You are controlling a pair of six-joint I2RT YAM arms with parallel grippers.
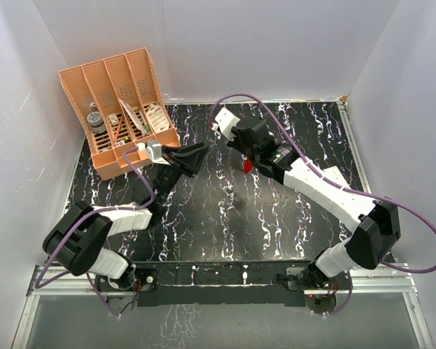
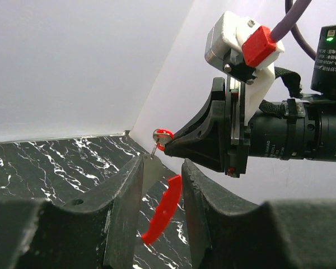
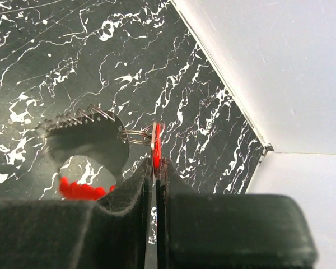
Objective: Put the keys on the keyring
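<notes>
My right gripper point(image 3: 157, 166) is shut on the red-headed key point(image 3: 155, 152), held edge-on above the table. A small wire ring point(image 3: 135, 134) links the key to the keyring point(image 3: 84, 189), an oval loop with a grey side and a red rim. In the left wrist view the keyring point(image 2: 163, 212) hangs beyond the fingertips of my left gripper point(image 2: 161, 163). Neither its pale side nor its red rim touches the fingers. The key point(image 2: 164, 134) shows just above, at the tip of the right gripper point(image 2: 168, 143). From above, both grippers point(image 1: 203, 158) point(image 1: 244, 155) are mid-table, raised, with a gap between them.
An orange slotted organizer point(image 1: 120, 109) with small items stands at the back left, close behind the left arm. The black marbled table point(image 1: 225, 218) is bounded by white walls on the left, back and right. The arm bases sit at the near edge.
</notes>
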